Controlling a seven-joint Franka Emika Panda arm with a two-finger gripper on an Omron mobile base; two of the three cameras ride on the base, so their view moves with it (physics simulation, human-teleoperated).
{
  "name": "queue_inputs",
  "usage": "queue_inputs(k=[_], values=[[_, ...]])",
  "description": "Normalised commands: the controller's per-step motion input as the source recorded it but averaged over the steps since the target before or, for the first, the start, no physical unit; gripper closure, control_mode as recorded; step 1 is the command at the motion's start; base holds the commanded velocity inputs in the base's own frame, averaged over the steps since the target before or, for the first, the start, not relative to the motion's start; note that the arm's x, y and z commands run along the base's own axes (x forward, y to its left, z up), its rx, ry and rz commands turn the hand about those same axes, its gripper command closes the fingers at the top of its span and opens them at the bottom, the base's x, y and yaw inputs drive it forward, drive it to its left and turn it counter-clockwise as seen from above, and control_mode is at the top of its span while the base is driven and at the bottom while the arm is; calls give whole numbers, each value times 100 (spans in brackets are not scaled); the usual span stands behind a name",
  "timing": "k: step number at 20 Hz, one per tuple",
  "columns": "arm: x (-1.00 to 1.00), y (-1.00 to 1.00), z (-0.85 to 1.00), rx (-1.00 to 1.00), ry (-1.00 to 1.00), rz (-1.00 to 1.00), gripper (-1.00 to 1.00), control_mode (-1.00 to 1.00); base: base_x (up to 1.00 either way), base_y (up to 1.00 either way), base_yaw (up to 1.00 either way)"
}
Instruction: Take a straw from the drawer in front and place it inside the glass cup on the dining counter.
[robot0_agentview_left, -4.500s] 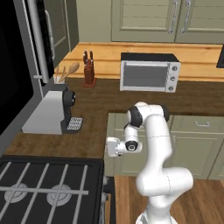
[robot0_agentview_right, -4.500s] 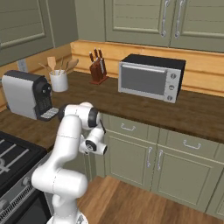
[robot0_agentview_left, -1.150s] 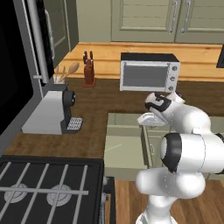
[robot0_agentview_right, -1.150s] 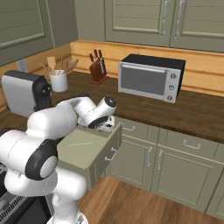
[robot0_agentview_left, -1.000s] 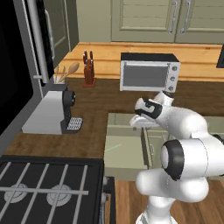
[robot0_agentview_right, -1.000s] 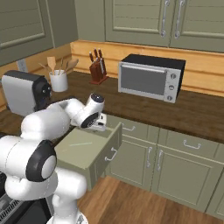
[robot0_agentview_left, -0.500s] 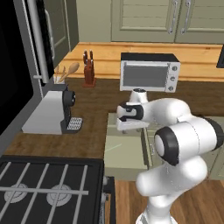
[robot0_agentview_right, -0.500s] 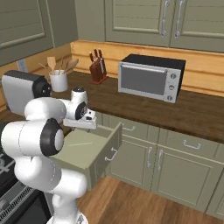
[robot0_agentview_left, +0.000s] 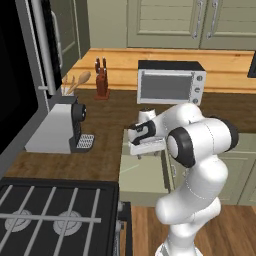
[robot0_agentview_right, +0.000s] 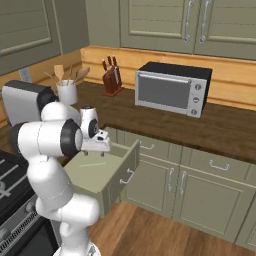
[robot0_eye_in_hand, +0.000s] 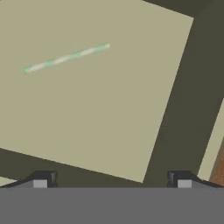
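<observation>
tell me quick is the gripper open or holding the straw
Gripper: open, holding nothing; it hangs over the open drawer, where the straw lies flat.

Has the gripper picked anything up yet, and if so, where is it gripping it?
Nothing is held. The gripper is open above the open drawer, and the straw lies flat on the drawer floor, apart from both fingertips.

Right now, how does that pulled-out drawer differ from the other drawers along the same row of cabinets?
The open drawer juts out from the cabinet, showing its pale floor; the shut drawers sit flush with the fronts. The open drawer shows a thin pale straw lying flat inside; what the shut drawers hold is hidden. The gripper hangs open over the open drawer, not over the shut drawers. All share sage-green fronts and slim metal handles.
</observation>
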Motion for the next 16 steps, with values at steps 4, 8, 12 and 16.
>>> queue_inputs(k=[4, 8, 12, 16], values=[[0, -1, -43, -3, -2, -8, -100, -100, 0, 0, 0], [0, -12, -37, 0, -3, -8, -100, -100, 0, 0, 0], [2, -13, -24, 0, -3, -7, -100, -100, 0, 0, 0], [4, -23, -16, 0, -2, -5, -100, -100, 0, 0, 0]])
